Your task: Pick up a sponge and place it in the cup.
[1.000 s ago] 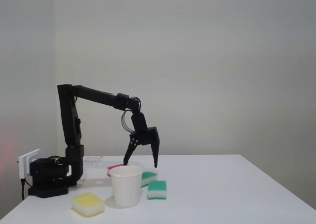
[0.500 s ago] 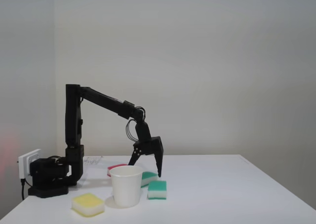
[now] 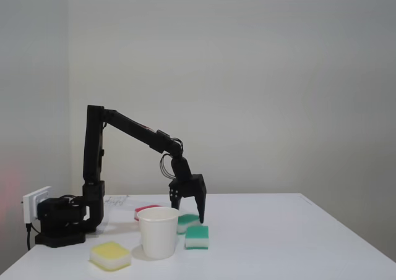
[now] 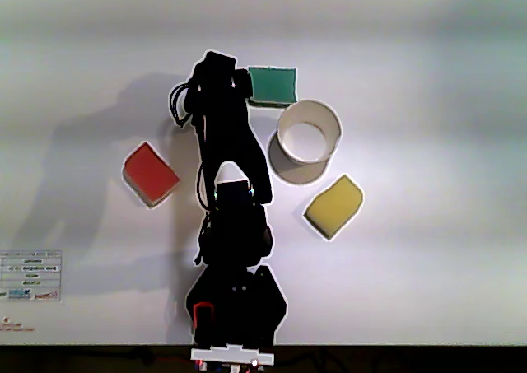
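Table (image 3: 297, 243): white and flat, carrying everything else, in front of a plain pale wall.

Arm (image 3: 133, 127): black, standing on its base at the left of the fixed view, reaching to the right and bending down behind the cup; in the other view stretched from the bottom edge towards the top.

Cup (image 3: 158, 233): white, tapered, upright, mouth open; in the fixed view standing in front of the gripper, in the other view just to the right of the arm.

Yellow sponge (image 3: 110, 255): lying near the cup, on its left and closer to the camera in the fixed view.

Red sponge (image 4: 150, 174): lying on the other side of the arm from the cup, well apart from it.

Second green sponge (image 3: 197, 236): green on top and white below, lying just beside the cup on its right in the fixed view.

Sponge (image 3: 187, 222): green on top, flat on the table behind the cup, partly hidden by the cup's rim, directly under the gripper.

Gripper (image 3: 188, 213): lowered over the sponge, pointing down, the two fingers spread apart with nothing between them; contact of the tips with the sponge not possible to tell.
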Controlling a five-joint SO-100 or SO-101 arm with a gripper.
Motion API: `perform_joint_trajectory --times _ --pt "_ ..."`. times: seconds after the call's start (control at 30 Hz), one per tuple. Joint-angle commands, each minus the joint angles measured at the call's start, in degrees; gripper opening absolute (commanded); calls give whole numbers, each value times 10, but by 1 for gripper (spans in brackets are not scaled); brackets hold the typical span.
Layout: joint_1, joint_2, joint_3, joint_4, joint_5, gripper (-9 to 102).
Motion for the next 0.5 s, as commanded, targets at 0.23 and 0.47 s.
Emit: perform_joint_trajectory --times 0.23,0.47 --pt "2 5 13 -14 11 17" --pt "6 5 13 -14 28 7"
